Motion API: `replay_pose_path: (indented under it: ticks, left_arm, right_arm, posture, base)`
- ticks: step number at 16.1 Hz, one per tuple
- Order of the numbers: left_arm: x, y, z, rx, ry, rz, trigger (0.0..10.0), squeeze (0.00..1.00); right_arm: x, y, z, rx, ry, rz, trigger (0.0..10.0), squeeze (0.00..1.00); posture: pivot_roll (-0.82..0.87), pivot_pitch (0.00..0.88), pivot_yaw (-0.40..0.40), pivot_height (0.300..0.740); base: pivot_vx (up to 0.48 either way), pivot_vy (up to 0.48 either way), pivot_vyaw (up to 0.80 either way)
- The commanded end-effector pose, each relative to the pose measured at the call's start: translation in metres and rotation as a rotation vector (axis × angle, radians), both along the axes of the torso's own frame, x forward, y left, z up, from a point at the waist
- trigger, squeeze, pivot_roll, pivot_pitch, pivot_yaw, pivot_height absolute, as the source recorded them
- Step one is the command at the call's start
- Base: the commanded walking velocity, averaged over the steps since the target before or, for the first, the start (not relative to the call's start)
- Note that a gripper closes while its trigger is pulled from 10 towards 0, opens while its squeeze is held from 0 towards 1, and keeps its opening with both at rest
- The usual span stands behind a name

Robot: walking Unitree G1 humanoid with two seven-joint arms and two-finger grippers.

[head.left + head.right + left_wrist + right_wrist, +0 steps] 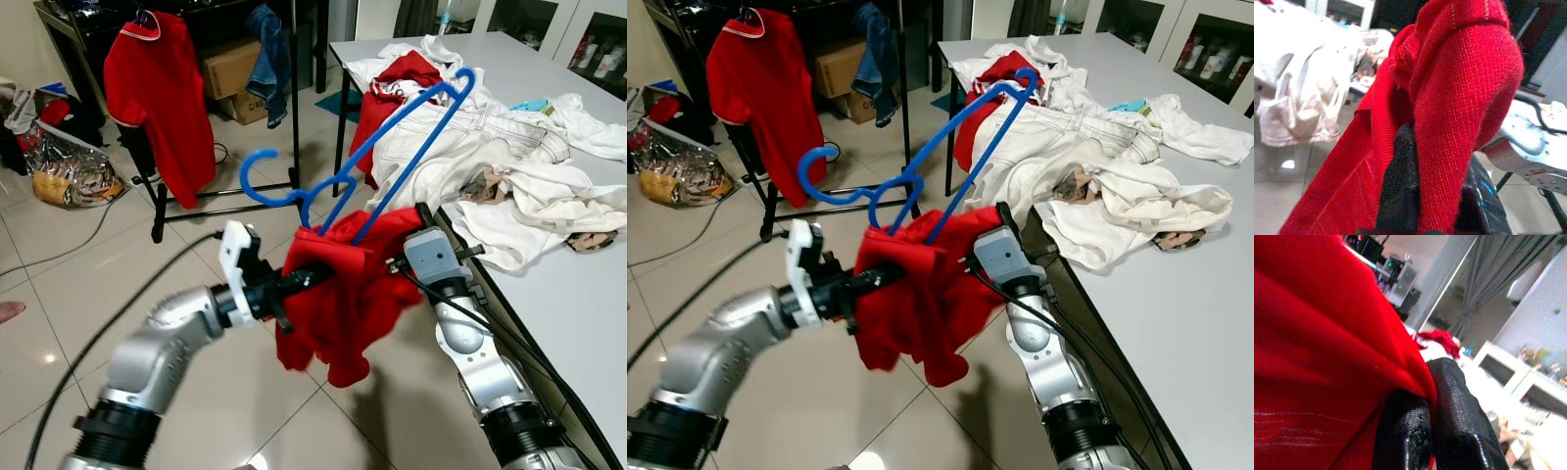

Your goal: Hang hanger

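While we stand between the counter [578, 323] and the clothes rack [294, 108], we see first the counter on our right, which carries a big heap of white and red laundry [490, 157]. This heap is near our right arm, so we judge that a wide swing of the elbow could drag on it.

Across the tiled floor is the dark rack, well apart from us, where a red shirt [157, 98] already hangs and a piece of denim [269, 59] beside it. We think the rail between them is the place for our load. A cardboard box [230, 69] stands behind the rack, and a black cable [59, 250] lies on the floor on the way, which can catch a foot. A bag of things [69, 171] rests at the far left.

Between our two arms we carry the red garment [343, 289], and the blue hanger [382, 157] rises out of it, tilted, with its hook towards the rack. The garment seems bunched, not yet spread on the shoulders of the hanger, so we hold it from both sides to keep it from sliding off.

The left claw [299, 279] is pressed on a thick fold of the red cloth. The right claw [1437, 421] also pinches the red cloth, its fingers close together.
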State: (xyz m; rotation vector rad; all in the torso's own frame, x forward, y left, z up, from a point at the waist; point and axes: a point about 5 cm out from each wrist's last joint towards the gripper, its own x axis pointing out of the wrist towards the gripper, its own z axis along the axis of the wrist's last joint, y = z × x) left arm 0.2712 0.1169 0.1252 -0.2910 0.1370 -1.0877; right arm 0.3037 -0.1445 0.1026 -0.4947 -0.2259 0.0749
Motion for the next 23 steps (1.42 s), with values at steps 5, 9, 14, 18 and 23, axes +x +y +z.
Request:
replay_pose_path:
  ticks: [5,9,14,18,23]
  left_arm:
    - [-0.012,0.011,-0.043,0.116,0.081,0.123,10.0,0.0]
    - [-0.023,0.005,-0.062,0.119,0.115,0.142,10.0,0.0]
    - [-0.037,0.009,-0.099,0.155,0.224,0.198,10.0,0.0]
    - [-0.031,0.014,-0.093,0.161,0.19,0.166,10.0,0.0]
    - [-0.004,0.023,-0.051,0.182,0.039,0.026,10.0,0.0]
  right_arm:
    - [-0.017,-0.014,-0.034,0.126,0.27,0.073,10.0,0.0]
    - [-0.031,0.0,-0.057,-0.024,0.345,0.138,10.0,0.0]
    - [-0.039,-0.015,-0.089,-0.098,0.46,-0.014,10.0,0.0]
    - [-0.063,0.0,-0.114,0.083,0.672,0.18,10.0,0.0]
    - [-0.058,0.006,-0.107,0.222,0.647,0.212,10.0,0.64]
  posture:
    - [-0.11,0.0,0.046,0.74]
    - [-0.11,0.0,0.045,0.74]
    - [-0.11,0.0,0.043,0.74]
    - [-0.1,0.0,0.04,0.74]
    - [-0.1,0.0,0.037,0.74]
  base:
    - [0.0,0.0,0.0]
    - [0.0,0.0,0.0]
    - [0.0,0.0,0.0]
    - [0.0,0.0,0.0]
    - [0.0,0.0,0.0]
